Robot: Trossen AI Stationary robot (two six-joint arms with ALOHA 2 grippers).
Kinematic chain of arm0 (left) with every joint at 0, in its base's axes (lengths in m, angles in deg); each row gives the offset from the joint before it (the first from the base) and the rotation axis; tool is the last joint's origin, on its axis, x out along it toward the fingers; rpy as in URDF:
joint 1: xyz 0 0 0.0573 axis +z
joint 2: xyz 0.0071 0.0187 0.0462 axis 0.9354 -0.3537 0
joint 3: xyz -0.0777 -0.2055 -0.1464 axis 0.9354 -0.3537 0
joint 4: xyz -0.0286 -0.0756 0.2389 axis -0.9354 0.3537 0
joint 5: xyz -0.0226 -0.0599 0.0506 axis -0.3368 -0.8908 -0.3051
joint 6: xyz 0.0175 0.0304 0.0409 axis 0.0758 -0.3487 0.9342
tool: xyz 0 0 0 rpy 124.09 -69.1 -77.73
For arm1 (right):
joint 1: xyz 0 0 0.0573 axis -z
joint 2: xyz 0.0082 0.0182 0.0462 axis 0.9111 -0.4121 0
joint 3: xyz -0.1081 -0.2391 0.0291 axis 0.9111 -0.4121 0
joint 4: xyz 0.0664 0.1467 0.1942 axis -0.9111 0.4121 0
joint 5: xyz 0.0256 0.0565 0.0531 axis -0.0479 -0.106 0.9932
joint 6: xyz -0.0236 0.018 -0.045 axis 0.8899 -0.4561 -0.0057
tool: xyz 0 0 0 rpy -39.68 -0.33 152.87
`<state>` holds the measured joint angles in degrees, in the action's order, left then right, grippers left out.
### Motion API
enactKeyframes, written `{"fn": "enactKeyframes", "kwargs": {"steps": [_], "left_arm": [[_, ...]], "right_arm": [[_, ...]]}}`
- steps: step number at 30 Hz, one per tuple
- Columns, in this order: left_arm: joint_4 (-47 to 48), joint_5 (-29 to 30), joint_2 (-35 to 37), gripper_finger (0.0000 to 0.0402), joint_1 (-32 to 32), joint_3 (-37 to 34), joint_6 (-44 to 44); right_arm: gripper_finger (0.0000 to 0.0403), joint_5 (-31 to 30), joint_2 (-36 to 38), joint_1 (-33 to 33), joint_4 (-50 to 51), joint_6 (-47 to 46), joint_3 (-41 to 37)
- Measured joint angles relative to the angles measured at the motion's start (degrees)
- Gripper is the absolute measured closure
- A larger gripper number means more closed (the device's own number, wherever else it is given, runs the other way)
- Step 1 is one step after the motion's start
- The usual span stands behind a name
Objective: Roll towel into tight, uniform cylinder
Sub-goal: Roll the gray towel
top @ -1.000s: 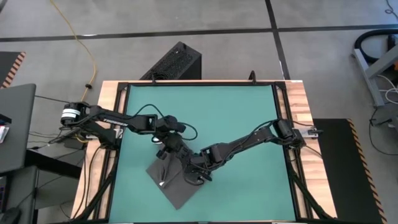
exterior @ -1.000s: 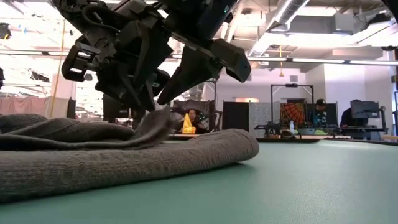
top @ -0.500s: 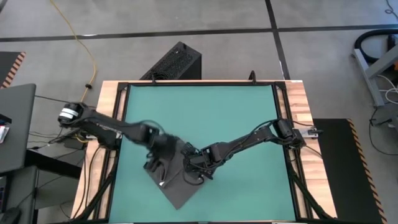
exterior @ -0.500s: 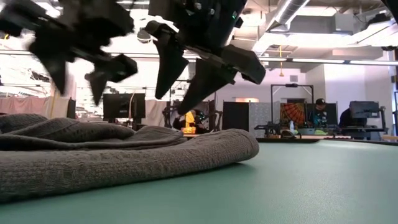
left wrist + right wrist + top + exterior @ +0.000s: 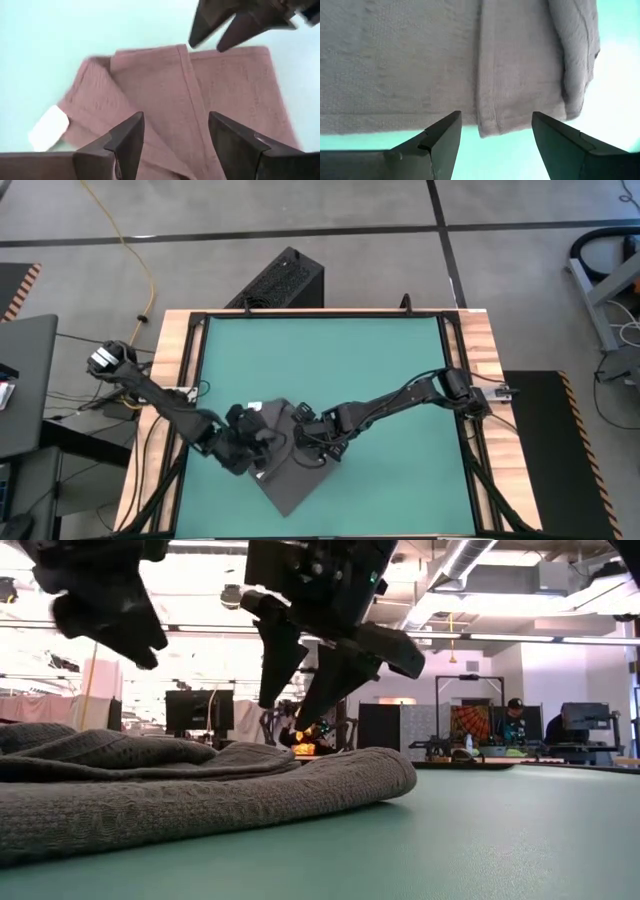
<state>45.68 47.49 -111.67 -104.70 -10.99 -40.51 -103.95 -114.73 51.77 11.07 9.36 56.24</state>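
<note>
The dark charcoal towel (image 5: 290, 480) lies flat on the teal mat (image 5: 400, 370) near the table's front, with a folded flap along its top side (image 5: 520, 65). Its white tag (image 5: 48, 127) lies at one edge. My left gripper (image 5: 255, 448) hovers open above the towel's left part, and the towel shows between its fingers in the left wrist view (image 5: 176, 125). My right gripper (image 5: 312, 442) hovers open above the towel's far right edge (image 5: 496, 120). In the low view it stands clear above the cloth (image 5: 320, 670), and the left gripper (image 5: 105, 610) is higher still.
A black box (image 5: 280, 280) stands on the floor beyond the table's far edge. A wooden frame (image 5: 480, 380) with black rails borders the mat. The mat's far and right parts show bare teal. People and desks show in the room behind (image 5: 515, 725).
My left gripper has risen and swung toward the table's near left edge, away from the towel's middle. A small peak of cloth that stood raised under the grippers has dropped flat. My right gripper has kept about the same height and stayed over the towel.
</note>
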Motion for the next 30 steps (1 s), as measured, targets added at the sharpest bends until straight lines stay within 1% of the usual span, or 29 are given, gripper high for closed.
{"fn": "enactKeyframes", "kwargs": {"steps": [2,5,11,15,18,23,30], "left_arm": [[0.9,1.2,-1.0,0.0194,-1.2,0.0,-2.7],[2.6,0.9,-1.7,0.02,-1.1,0.0,-3.8],[2.6,0.5,-1.8,0.0206,-1.2,0.0,-2.4],[2.6,1.7,-1.8,0.0206,-1.3,0.0,-1.7],[2.6,2.5,-1.8,0.0206,-1.3,0.0,-1.7],[2.1,3.6,-1.8,0.0206,-1.3,0.0,-1.7],[2.1,3.5,-1.8,0.0206,-1.3,0.0,-2.9]], "right_arm": [[0.0133,0.0,0.0,0.6,-1.0,0.6,0.0],[0.0133,0.8,0.0,0.9,-3.3,1.8,0.0],[0.0133,6.6,0.0,-0.5,-3.8,-0.8,0.0],[0.0133,6.9,-0.4,-1.6,-6.5,-0.6,0.0],[0.0133,7.9,-2.1,-1.4,-7.8,-0.7,0.1],[0.0133,7.8,-5.6,0.0,-9.3,1.0,0.0],[0.0133,7.5,-6.6,2.4,-9.6,2.3,0.0]]}}
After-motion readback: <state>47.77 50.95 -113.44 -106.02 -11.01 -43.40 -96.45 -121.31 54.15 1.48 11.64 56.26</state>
